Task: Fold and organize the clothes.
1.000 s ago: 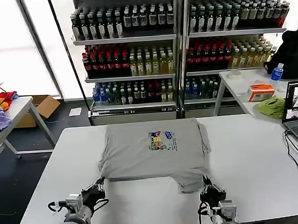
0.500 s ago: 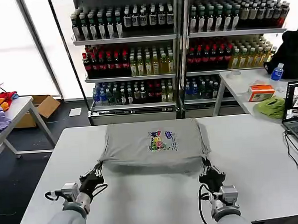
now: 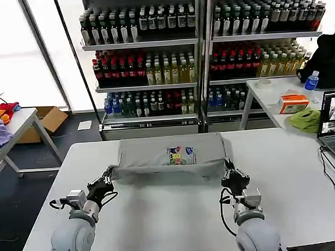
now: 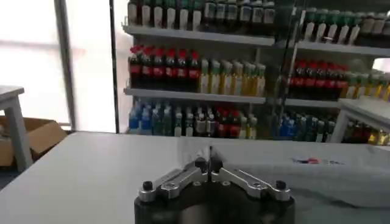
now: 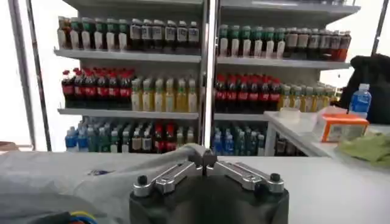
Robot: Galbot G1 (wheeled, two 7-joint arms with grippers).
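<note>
You have one light grey short-sleeved cotton shirt with a small multicoloured chest print (image 3: 170,157) lying on the white counter (image 3: 161,221), toward its far edge, print facing up. Its near hem is lifted off the surface and doubled toward the far side, so the shirt reads as a low, wide band with a sagging fold along the front.

Your left claw (image 3: 108,179) is pinched closed on the near left corner of the cloth; in the left wrist view the claw (image 4: 209,163) has its fingertips meeting, with grey fabric just beyond them. Your right claw (image 3: 230,173) is closed on the near right corner; in the right wrist view that claw (image 5: 203,157) has a bunch of grey cloth humped right at the closed tips.

Expect this shirt to be light and completely limp. It will not hold a shape between your two grips, so the middle droops, as the shadowed fold shows. Cotton on a smooth counter slides easily, so the lower layer may drag along if you push rather than lift.

Corners and hem edges are the sensible places to hold, both layers together, and evenly spaced so the fold line stays straight. Keep the two grips level and gently taut; a slack span will likely wrinkle, and a thin pinch could slip out.
</note>
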